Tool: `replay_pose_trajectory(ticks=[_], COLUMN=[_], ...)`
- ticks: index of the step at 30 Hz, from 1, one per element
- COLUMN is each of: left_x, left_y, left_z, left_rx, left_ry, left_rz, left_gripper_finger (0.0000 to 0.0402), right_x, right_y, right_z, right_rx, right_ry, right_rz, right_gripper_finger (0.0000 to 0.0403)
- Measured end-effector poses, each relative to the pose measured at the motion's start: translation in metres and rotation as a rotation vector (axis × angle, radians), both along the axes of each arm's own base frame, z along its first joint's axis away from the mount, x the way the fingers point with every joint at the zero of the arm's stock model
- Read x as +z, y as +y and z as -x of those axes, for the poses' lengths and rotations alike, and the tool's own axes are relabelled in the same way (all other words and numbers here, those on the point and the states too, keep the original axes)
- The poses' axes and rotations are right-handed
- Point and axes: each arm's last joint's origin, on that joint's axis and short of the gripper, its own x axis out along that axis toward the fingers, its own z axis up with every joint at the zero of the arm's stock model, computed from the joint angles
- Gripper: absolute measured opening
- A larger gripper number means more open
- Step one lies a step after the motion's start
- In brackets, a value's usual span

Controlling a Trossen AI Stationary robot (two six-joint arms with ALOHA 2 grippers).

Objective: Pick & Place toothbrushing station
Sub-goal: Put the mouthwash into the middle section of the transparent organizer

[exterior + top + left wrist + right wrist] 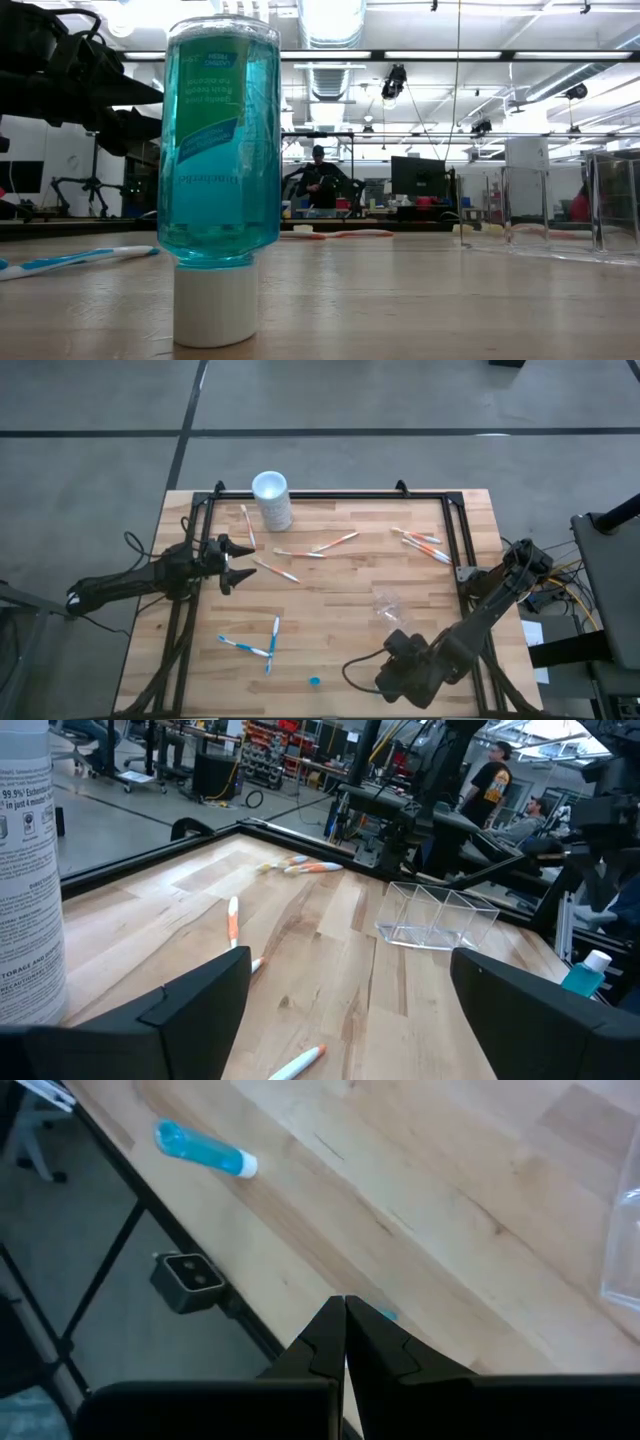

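Note:
The see-through clear plastic cup point(385, 603) stands on the wood table right of the middle; it also shows in the left wrist view point(435, 915). Orange-and-white toothbrushes point(335, 543) lie scattered flat on the far half, with more at the far right point(422, 543). Two blue-and-white toothbrushes point(258, 646) lie near the front left. My left gripper point(228, 562) is open and empty above the table's left side, pointing right. My right gripper point(392, 678) is shut and empty over the near edge point(345, 1315).
A tall white canister point(271, 500) stands at the far edge, left of the middle. A blue bottle point(218, 170) stands on its white cap near the front edge point(314, 681). A black frame point(330, 495) runs around the table.

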Motion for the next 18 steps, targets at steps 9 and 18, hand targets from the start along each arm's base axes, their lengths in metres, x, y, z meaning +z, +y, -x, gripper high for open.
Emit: replay_pose_trajectory(ticks=[9,18], left_x=[0.0,0.0], left_y=[0.0,0.0], left_z=[0.0,0.0], left_rx=[0.0,0.0], left_ry=[0.0,-0.001], left_rz=[0.0,0.0], left_gripper_finger=[0.035,0.0349], right_x=[-0.002,0.001], right_y=[0.013,0.025], right_z=[-0.002,0.012], right_rx=[0.029,0.11], right_ry=[0.005,0.001], right_rz=[0.01,0.025], right_gripper_finger=[0.0029,0.0083])
